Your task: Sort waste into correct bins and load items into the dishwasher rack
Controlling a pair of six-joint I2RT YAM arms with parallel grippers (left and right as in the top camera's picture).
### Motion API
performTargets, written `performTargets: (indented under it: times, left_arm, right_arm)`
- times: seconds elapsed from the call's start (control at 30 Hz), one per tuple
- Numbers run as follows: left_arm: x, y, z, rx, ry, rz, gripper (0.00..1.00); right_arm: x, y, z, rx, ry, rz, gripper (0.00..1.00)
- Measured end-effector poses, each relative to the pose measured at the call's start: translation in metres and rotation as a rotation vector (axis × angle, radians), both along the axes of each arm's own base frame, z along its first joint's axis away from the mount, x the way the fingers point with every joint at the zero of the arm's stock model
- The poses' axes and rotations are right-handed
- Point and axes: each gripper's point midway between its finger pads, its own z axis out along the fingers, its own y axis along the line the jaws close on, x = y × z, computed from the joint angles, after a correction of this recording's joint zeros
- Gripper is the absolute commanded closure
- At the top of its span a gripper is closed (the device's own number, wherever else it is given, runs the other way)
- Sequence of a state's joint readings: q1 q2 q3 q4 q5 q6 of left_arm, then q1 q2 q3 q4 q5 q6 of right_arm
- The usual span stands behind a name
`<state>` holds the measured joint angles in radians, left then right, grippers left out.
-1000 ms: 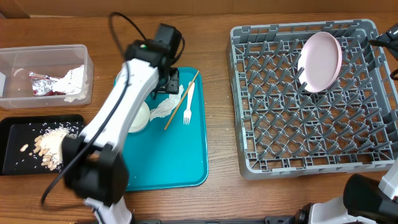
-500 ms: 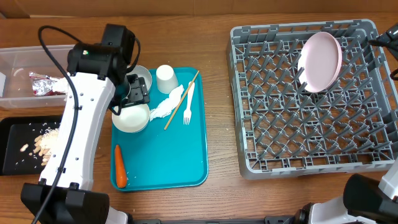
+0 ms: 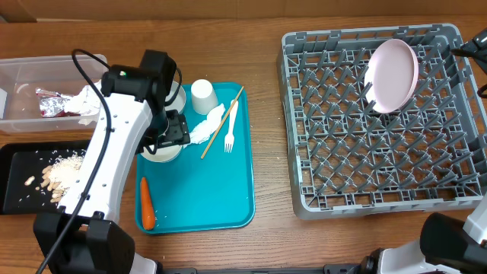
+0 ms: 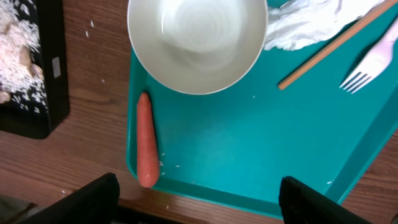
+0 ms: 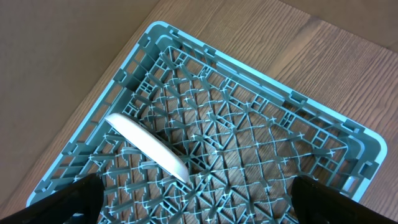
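My left gripper (image 4: 199,205) is open and empty, hovering above the near-left part of the teal tray (image 3: 205,183). A small white bowl (image 4: 198,43) lies ahead of it, with the orange carrot (image 4: 147,140) at the tray's left edge. The overhead view shows that bowl (image 3: 161,154) half hidden under my arm, a second bowl (image 3: 177,94), the white cup (image 3: 202,97), a crumpled napkin (image 3: 207,126), the wooden stick (image 3: 223,122), the white fork (image 3: 230,120) and the carrot (image 3: 146,204). The pink plate (image 3: 393,74) stands in the grey rack (image 3: 380,199). My right gripper (image 5: 199,199) is open above the rack.
The clear tub (image 3: 53,61) at the far left holds a foil wrapper (image 3: 49,101) and a white napkin (image 3: 91,103). The black tray (image 3: 46,144) in front of it holds nuts and crumbs (image 3: 61,175). My left arm spans the tray's left side.
My left arm swung left and nearer, over the bowl on the tray. The carrot is uncovered. The right arm has not moved.
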<state>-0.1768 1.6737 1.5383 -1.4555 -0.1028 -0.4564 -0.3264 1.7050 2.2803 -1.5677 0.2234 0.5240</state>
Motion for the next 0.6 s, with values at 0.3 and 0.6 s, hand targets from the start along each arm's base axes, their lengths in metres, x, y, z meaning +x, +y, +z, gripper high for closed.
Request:
performTargets:
  times: [0.3, 0.6]
  left_arm:
    - [0.012, 0.000, 0.012, -0.039, -0.052, 0.033, 0.16]
    - [0.022, 0.063, 0.057, -0.063, -0.175, 0.328, 0.00]
  right_arm:
    - [0.000, 0.000, 0.000, 0.000, 0.001, 0.000, 0.00]
    - [0.000, 0.000, 0.000, 0.000, 0.000, 0.000, 0.00]
